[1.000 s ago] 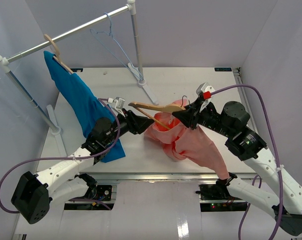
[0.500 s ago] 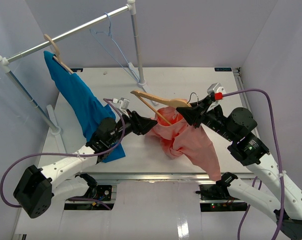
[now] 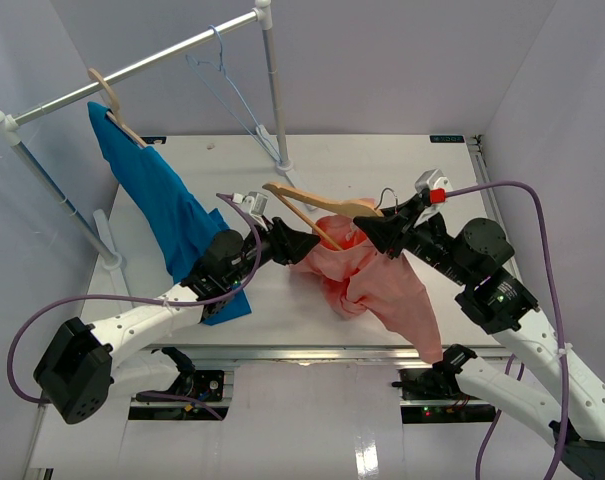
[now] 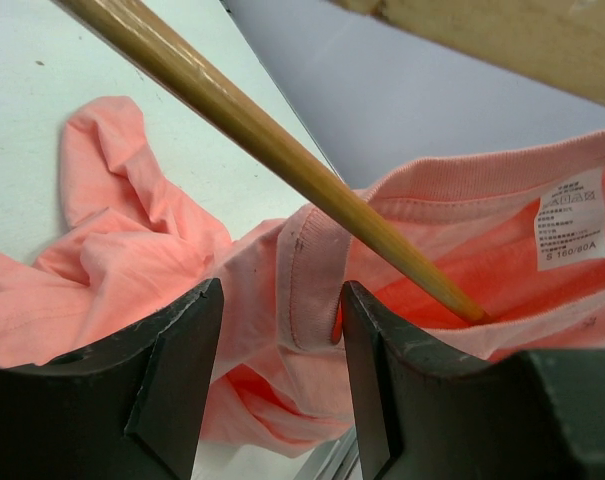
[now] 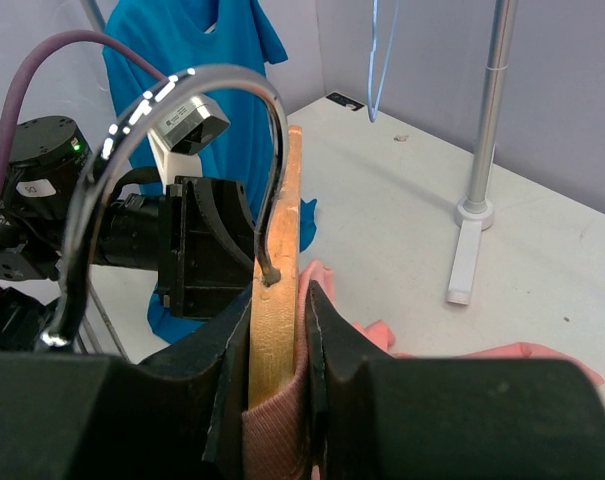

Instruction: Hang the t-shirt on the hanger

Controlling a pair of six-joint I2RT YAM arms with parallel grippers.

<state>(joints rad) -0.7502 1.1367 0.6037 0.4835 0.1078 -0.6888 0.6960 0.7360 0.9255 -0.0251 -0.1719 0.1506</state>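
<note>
Closing the open left pincer point(image 3: 304, 243) on the t-shirt point(image 3: 377, 285) collar between its jaws above the desk point(image 3: 382, 160), then drawing it left over the bare arm of the hanger point(image 3: 317, 203) clamped by the right pincer point(image 3: 374, 232).

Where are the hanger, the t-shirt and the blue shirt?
the hanger point(image 3: 317, 202): top external view, middle of its wooden shoulder bar.
the t-shirt point(image 4: 132, 260): left wrist view, bunched fabric on the table.
the blue shirt point(image 3: 162, 205): top external view, its hanging body.
</note>
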